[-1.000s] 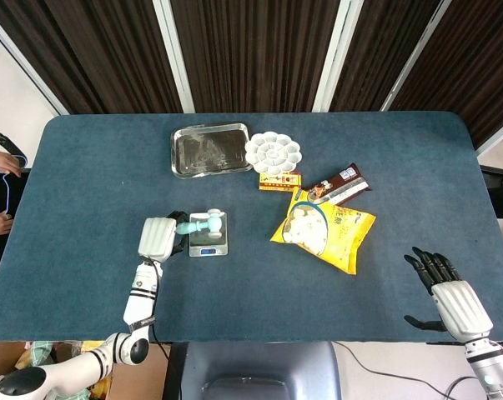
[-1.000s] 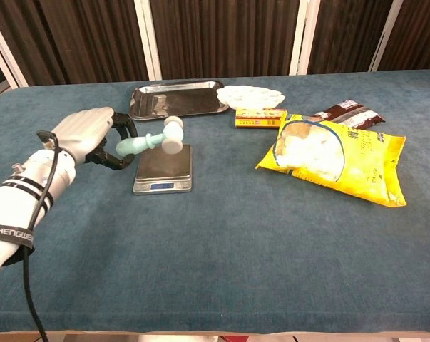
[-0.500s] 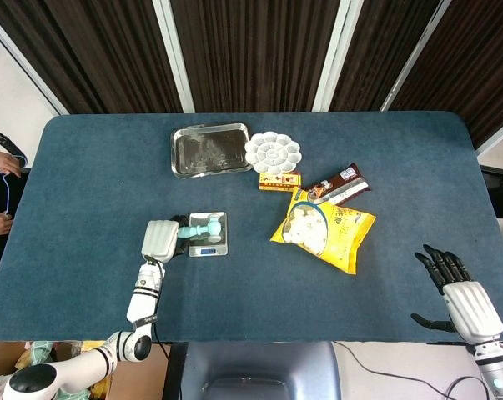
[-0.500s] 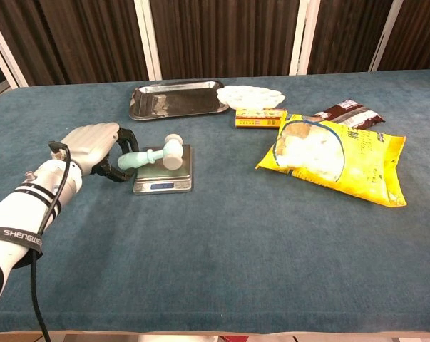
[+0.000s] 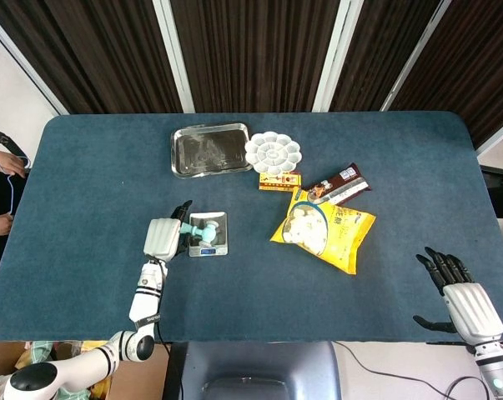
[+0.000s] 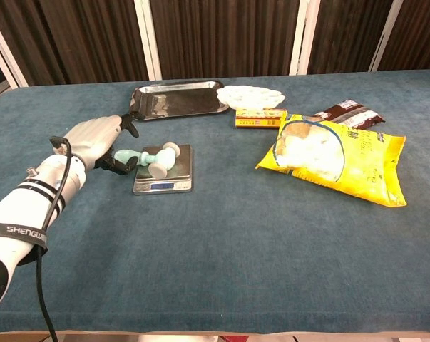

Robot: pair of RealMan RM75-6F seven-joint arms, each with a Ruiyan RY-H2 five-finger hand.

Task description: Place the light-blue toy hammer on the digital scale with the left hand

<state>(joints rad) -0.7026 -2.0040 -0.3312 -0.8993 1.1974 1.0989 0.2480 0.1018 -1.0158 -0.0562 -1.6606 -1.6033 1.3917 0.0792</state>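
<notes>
I see the light-blue toy hammer (image 6: 152, 157) lying on the digital scale (image 6: 164, 174), its head on the plate and its handle sticking out over the left edge. My left robot hand (image 6: 93, 139) sits just beside the handle with its fingers spread apart, and I cannot tell if a fingertip touches it. My right robot hand (image 5: 461, 298) rests far off near the bench (image 6: 222, 242) corner, fingers apart, holding nothing. Past the scale sit a metal tray (image 6: 177, 99), a white flower-shaped dish (image 6: 251, 95), a small box (image 6: 260, 117), a brown packet (image 6: 347, 112) and a yellow snack bag (image 6: 343, 160).
</notes>
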